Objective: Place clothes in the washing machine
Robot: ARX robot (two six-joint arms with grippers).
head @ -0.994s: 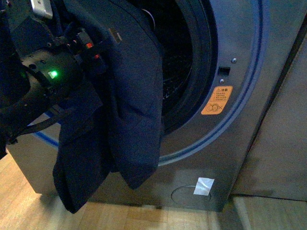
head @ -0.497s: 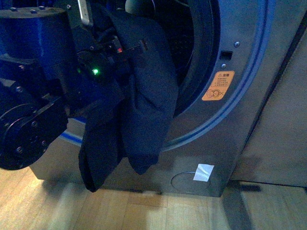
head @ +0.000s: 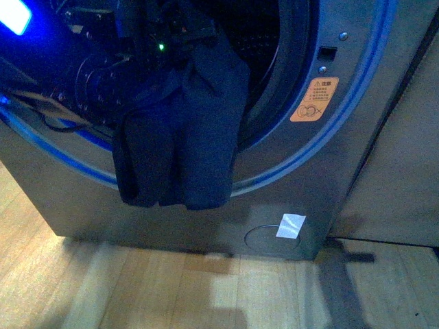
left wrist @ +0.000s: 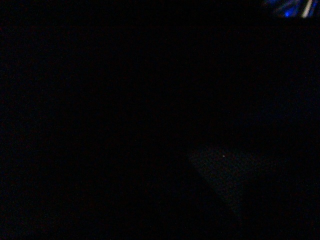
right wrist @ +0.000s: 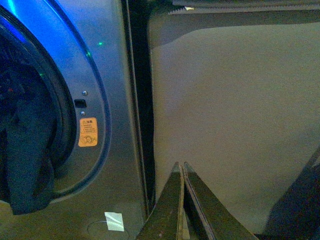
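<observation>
The washing machine (head: pixel 357 82) fills the front view, its round black-rimmed opening (head: pixel 288 75) ringed with blue light. The dark navy clothes (head: pixel 182 137) hang limp over the lower rim, top end inside the opening and lower end down the grey front. My left arm (head: pixel 103 68) reaches into the drum beside a green light. Its gripper is buried in the top of the fabric, shut on it. The left wrist view is dark. My right gripper (right wrist: pixel 181 167) is shut on nothing, out in front of the plain panel (right wrist: pixel 235 110). The clothes (right wrist: pixel 25 150) also show there.
An orange warning sticker (head: pixel 313 99) sits right of the opening. A white tape patch (head: pixel 291 225) lies by a round cover low on the machine. A plain grey panel (head: pixel 405 137) stands to the right, and a wooden floor (head: pixel 219 288) lies below.
My left arm has moved up and deeper into the opening, taking the clothes with it. The hanging end has risen from near the floor to just below the rim.
</observation>
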